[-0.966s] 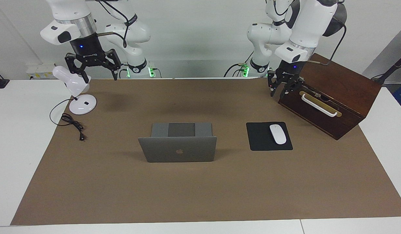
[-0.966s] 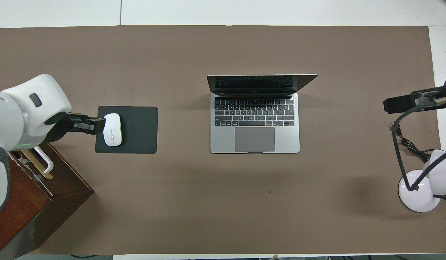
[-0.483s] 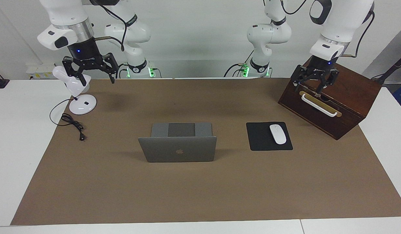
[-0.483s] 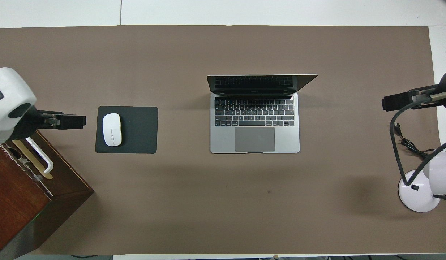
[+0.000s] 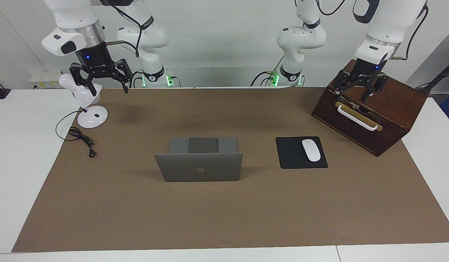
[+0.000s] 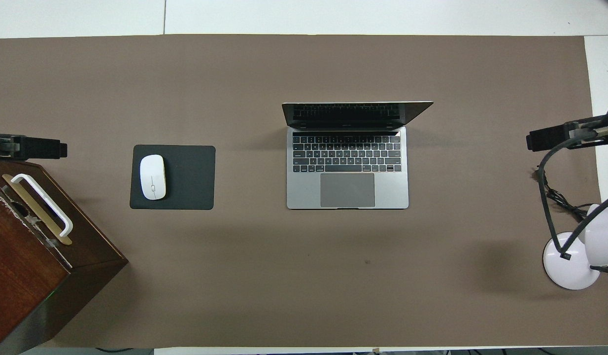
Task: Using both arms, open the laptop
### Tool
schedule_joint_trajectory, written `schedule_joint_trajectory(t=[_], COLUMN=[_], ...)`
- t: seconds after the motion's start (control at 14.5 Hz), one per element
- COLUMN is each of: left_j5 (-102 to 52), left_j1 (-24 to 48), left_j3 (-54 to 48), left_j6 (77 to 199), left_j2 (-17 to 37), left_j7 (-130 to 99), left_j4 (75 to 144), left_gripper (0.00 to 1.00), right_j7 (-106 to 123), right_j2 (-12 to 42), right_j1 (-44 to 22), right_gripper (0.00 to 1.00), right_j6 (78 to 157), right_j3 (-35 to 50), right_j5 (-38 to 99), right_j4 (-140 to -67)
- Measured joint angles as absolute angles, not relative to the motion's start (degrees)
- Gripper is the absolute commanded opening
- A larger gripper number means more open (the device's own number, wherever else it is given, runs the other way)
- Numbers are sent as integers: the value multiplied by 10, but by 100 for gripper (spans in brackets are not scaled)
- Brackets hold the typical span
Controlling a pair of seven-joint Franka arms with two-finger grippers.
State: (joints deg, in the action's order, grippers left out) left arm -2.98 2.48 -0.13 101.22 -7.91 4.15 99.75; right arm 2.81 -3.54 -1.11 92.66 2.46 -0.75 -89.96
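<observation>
The silver-grey laptop (image 5: 199, 167) stands open in the middle of the brown mat, its lid upright with the apple logo showing. Its keyboard shows in the overhead view (image 6: 347, 167). My right gripper (image 5: 100, 80) is open and empty, up in the air beside the white lamp's head, and shows in the overhead view (image 6: 562, 135) too. My left gripper (image 5: 358, 90) is open and empty over the wooden box, and its tip shows at the overhead view's edge (image 6: 35, 148). Both grippers are well apart from the laptop.
A black mouse pad (image 5: 293, 156) with a white mouse (image 5: 311, 150) lies beside the laptop toward the left arm's end. A dark wooden box (image 5: 388, 109) with a white handle stands nearer to the robots there. A white lamp (image 5: 88, 109) and its cable (image 5: 82, 140) are at the right arm's end.
My left gripper has swung away from the mouse pad's edge to over the wooden box. My right gripper has barely moved beside the lamp. The laptop has not moved.
</observation>
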Motion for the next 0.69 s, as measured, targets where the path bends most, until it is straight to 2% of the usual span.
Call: schedule_joint_trajectory(t=[0.34, 0.69], left_j5=[-30, -30], left_j1=[20, 17], left_j3=[-1, -1], left_j6=[989, 968], left_j2=[-33, -24], left_j7=[41, 41], left_j4=[962, 959], left_gripper=[100, 100], right_j7=[28, 28], right_j2=[-34, -18], right_j1=[-8, 1], right_gripper=[100, 100], right_j6=[926, 926], right_j3=[24, 24], right_j5=[-7, -7], right_j4=[-900, -906])
